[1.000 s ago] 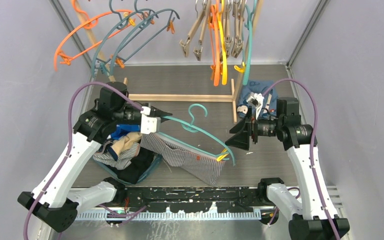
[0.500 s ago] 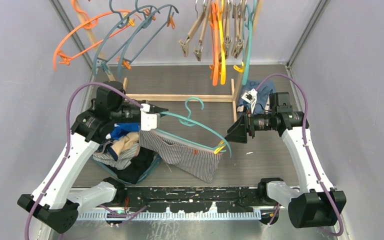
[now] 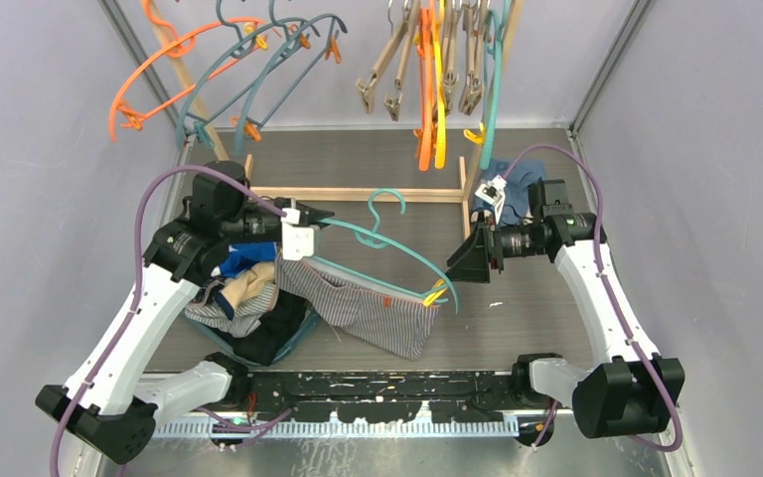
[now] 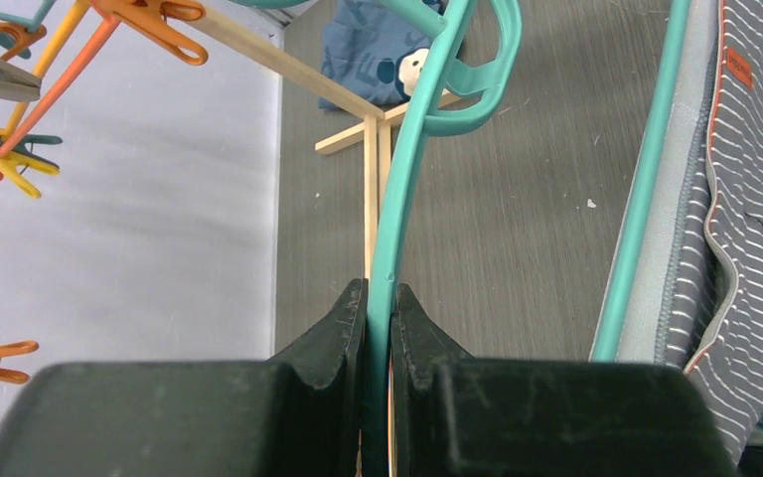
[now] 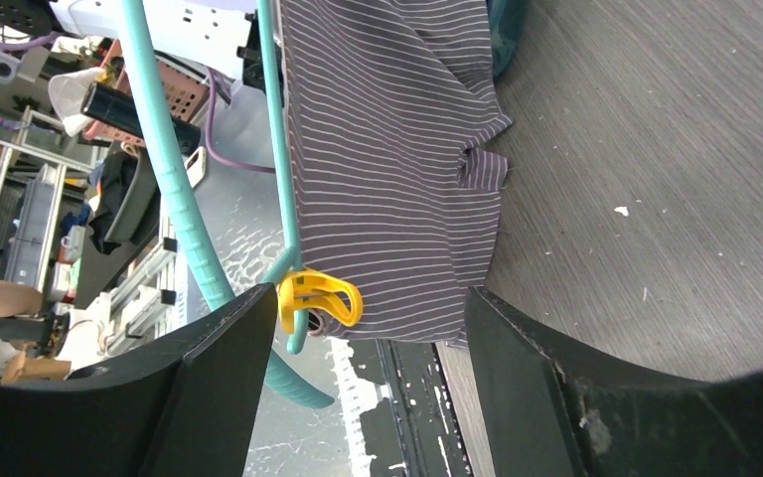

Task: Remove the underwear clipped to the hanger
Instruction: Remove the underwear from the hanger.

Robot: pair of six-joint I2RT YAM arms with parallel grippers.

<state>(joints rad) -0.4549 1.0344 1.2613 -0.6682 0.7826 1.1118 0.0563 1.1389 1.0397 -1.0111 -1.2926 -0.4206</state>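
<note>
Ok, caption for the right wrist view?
Open right gripper facing the yellow clip holding striped underwear on the teal hanger.

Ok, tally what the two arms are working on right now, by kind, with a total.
Teal hanger: 1
Pinstriped underwear clipped to it: 1
Yellow clip in view: 1
Grippers: 2, left gripper shut on the hanger, right gripper open
Total: 5
</note>
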